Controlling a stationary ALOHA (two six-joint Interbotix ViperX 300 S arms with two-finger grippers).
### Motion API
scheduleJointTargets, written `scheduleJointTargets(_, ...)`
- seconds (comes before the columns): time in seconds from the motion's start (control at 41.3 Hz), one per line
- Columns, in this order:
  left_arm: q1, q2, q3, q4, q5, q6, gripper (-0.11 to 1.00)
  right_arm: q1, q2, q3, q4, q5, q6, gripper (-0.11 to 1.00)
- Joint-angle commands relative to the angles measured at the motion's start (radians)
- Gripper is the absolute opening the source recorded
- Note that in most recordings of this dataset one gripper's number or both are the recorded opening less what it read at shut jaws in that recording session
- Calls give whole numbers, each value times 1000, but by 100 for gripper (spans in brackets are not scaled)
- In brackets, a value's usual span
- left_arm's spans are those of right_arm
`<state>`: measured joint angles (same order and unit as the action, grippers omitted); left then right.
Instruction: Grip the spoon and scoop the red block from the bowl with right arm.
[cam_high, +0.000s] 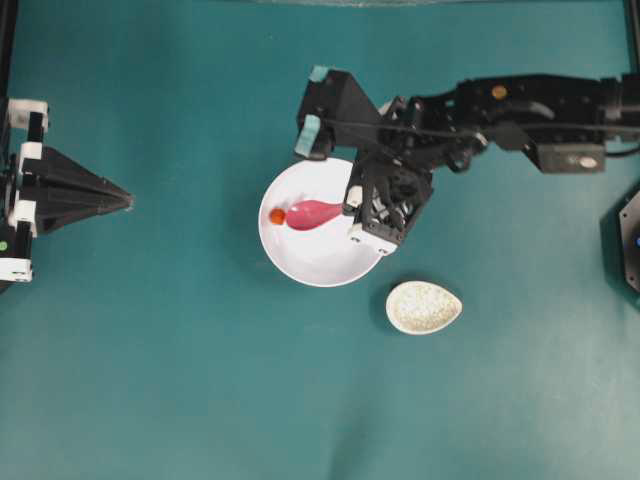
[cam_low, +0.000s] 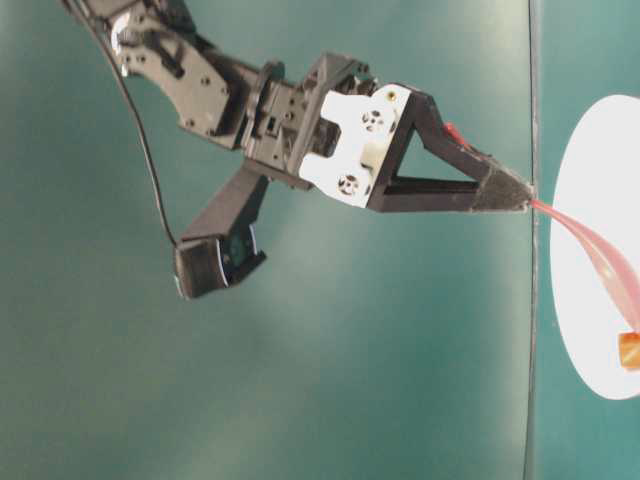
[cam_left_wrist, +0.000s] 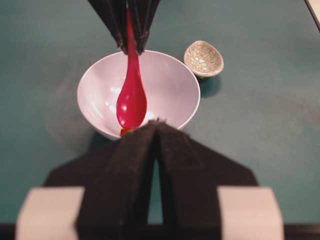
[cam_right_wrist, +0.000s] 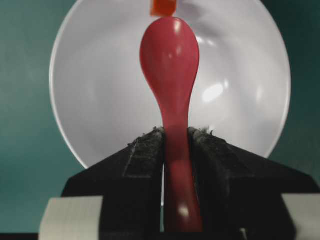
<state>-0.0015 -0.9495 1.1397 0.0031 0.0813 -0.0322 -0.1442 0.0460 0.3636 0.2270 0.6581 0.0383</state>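
My right gripper (cam_right_wrist: 175, 134) is shut on the handle of the magenta-pink spoon (cam_right_wrist: 170, 65). The spoon reaches into the white bowl (cam_right_wrist: 100, 90), scoop low over the bottom. The tiny red block (cam_right_wrist: 164, 7) lies in the bowl right at the scoop's tip. From overhead, the right gripper (cam_high: 348, 207) is over the bowl's (cam_high: 310, 262) right rim, the spoon (cam_high: 313, 213) points left and the block (cam_high: 277, 216) sits by the left wall. My left gripper (cam_high: 127, 201) rests shut and empty at the far left, pointing at the bowl (cam_left_wrist: 170, 85).
A small speckled grey-white teardrop dish (cam_high: 424, 307) sits on the teal table just right of and below the bowl. A black mount (cam_high: 625, 240) stands at the right edge. The right arm's links stretch from the upper right.
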Motion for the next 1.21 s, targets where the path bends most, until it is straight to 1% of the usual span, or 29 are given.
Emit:
scheduleJointTargets(0.0, -3, 6, -29, 3, -5, 0, 0, 5, -49, 8, 5, -48, 0, 24)
scheduleJointTargets(0.242, -3, 6, -29, 3, -5, -2, 0, 6, -63, 29, 0, -67, 43, 24)
scheduleJointTargets(0.387, -3, 6, -29, 3, -5, -2, 0, 6, -66, 21, 2, -41, 49, 24)
scheduleJointTargets(0.46, -3, 6, -29, 2, -5, -2, 0, 6, -72, 6, 5, 8, 57, 24)
scheduleJointTargets(0.605, -3, 6, -29, 3, -5, -2, 0, 6, -80, -52, 3, 170, 104, 24)
scheduleJointTargets(0.75, -3, 6, -29, 3, -6, -2, 0, 6, -80, -86, 0, 287, 135, 24)
scheduleJointTargets(0.992, -3, 6, -29, 3, -5, -2, 0, 6, -61, -112, 6, 396, 133, 24)
scheduleJointTargets(1.185, -3, 6, -28, 3, -6, 0, 0, 6, -34, -129, 5, 419, 129, 24)
